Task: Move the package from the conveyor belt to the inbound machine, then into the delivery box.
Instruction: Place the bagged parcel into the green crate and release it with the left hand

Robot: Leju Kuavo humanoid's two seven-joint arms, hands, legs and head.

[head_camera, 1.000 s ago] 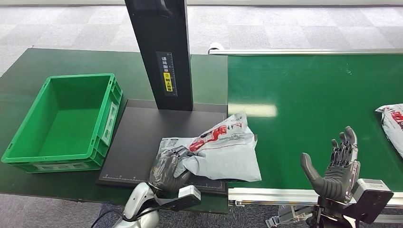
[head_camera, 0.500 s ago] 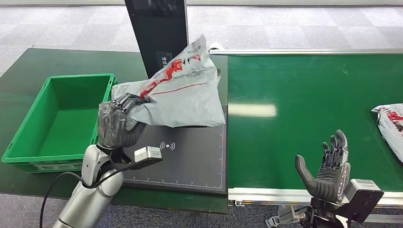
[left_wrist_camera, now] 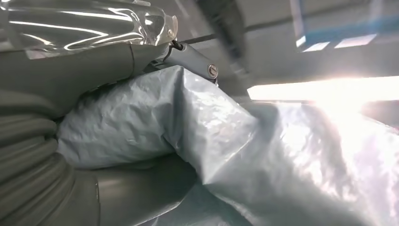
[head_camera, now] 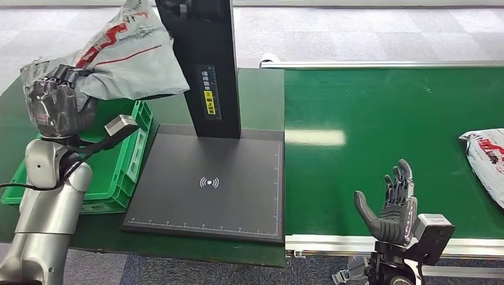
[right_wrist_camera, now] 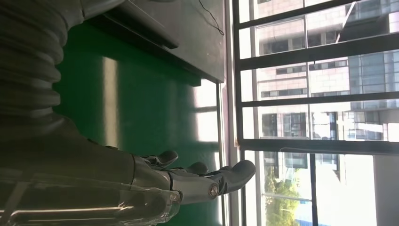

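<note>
A grey mailer package with red print hangs in the air over the green delivery box, gripped at one corner by my left hand. The left wrist view has that same package wrinkled between the thumb and fingers of my left hand. The black inbound machine's scan plate lies bare beside the box. My right hand is held up open at the near edge of the green conveyor belt, fingers apart, holding nothing; the right wrist view has the right hand over the belt.
The machine's black post rises just right of the held package. A second grey package lies on the belt at the far right edge. A dark green table carries the box and machine.
My left hand has lifted the package off the scan plate and carried it up and to the left, over the green box. My right hand sank slightly and drifted left. The second package crept left.
</note>
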